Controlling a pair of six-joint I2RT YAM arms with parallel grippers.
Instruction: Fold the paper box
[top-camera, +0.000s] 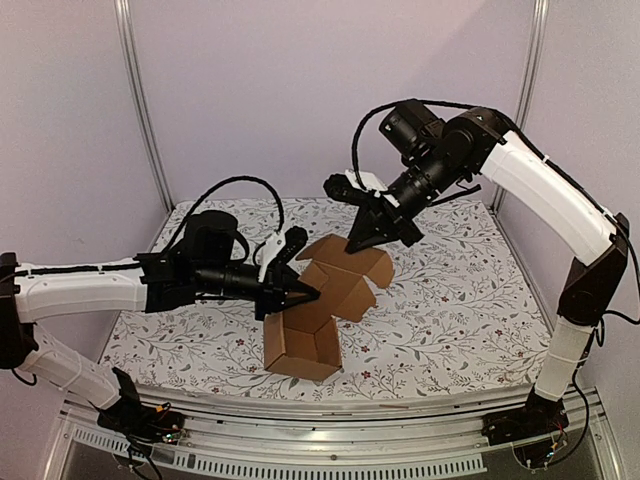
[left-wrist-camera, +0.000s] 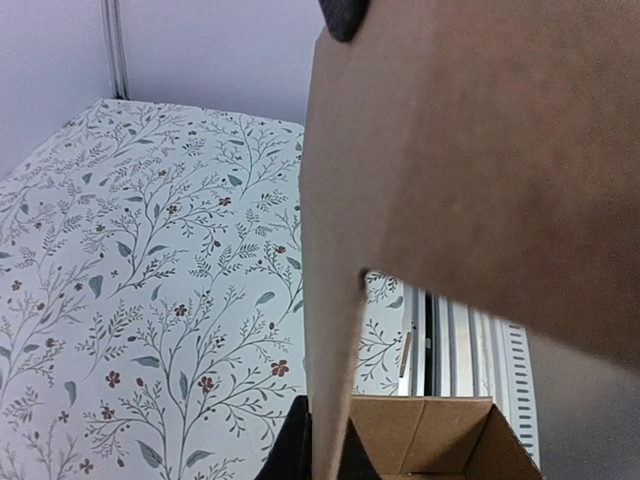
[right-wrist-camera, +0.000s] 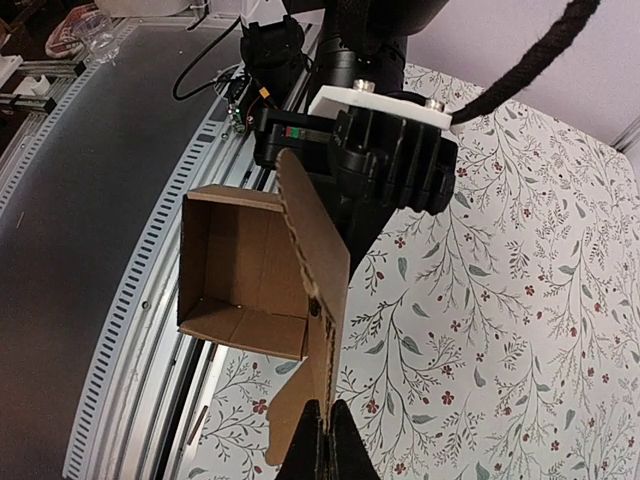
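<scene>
From above, a table (top-camera: 450, 310) covered in a white cloth printed with leaves and small red flowers fills the middle. The paper box (top-camera: 305, 345), plain brown cardboard, sits near the centre. Its open body stands toward the near edge, and its loose flaps spread out on the far side. The left gripper (top-camera: 303, 294) reaches in from the left, its tips closed at the edge of a raised flap. The right gripper (top-camera: 368, 243) comes down from the far right, its tips pinched on the far end of the flaps.

In the left wrist view, a large flap of the paper box (left-wrist-camera: 480, 170) fills the right half and runs edge-on toward the camera. One dark finger (left-wrist-camera: 290, 455) sits on each side of that edge at the bottom, clamping the cardboard. The open body shows below, with the floral cloth to the left.

In the right wrist view, the right gripper (right-wrist-camera: 322, 450) is at the bottom, jaws closed on a thin cardboard edge. The flap rises from there to the black left gripper at the top. The hollow box body (right-wrist-camera: 240, 270) lies to the left, over the table's near edge and the metal rail (right-wrist-camera: 150, 280).
</scene>
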